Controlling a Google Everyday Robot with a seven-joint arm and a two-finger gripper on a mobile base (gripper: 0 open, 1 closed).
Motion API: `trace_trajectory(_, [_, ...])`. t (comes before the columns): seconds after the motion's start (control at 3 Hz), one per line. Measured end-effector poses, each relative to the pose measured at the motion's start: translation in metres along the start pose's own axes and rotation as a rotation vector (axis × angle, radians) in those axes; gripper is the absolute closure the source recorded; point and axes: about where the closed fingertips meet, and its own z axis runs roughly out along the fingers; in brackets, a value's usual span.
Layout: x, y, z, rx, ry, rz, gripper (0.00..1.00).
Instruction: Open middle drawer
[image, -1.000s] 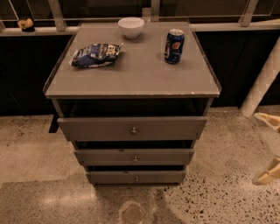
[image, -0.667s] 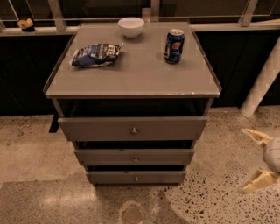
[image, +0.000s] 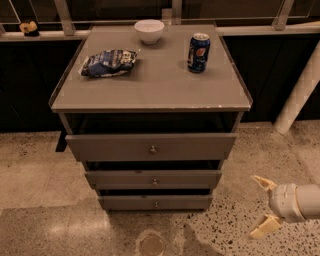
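The middle drawer (image: 153, 179) is a grey flat front with a small round metal knob (image: 154, 181), between the taller top drawer (image: 150, 146) and the thinner bottom drawer (image: 155, 202) of a grey cabinet. My gripper (image: 261, 206) is at the lower right, over the floor, well to the right of the drawers and a little lower than the middle one. Its two pale fingers (image: 263, 183) are spread apart and hold nothing.
On the cabinet top (image: 150, 80) are a white bowl (image: 149, 30), a blue soda can (image: 198, 52) and a blue chip bag (image: 108, 62). A white post (image: 300, 90) leans at the right. Speckled floor (image: 50, 210) surrounds the cabinet.
My gripper has come in from the right edge, moving left toward the cabinet at low height. The drawers and the things on top have not moved.
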Motion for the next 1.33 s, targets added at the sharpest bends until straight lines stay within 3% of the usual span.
trace_trajectory(0.67, [0.045,0.008,0.087,-0.128,-0.019,0.104,0.00])
trace_trajectory(1.0, [0.050,0.009,0.116,-0.190,-0.031,0.119,0.00])
trace_trajectory(1.33, [0.016,-0.004,0.144,-0.252,-0.062,0.069,0.00])
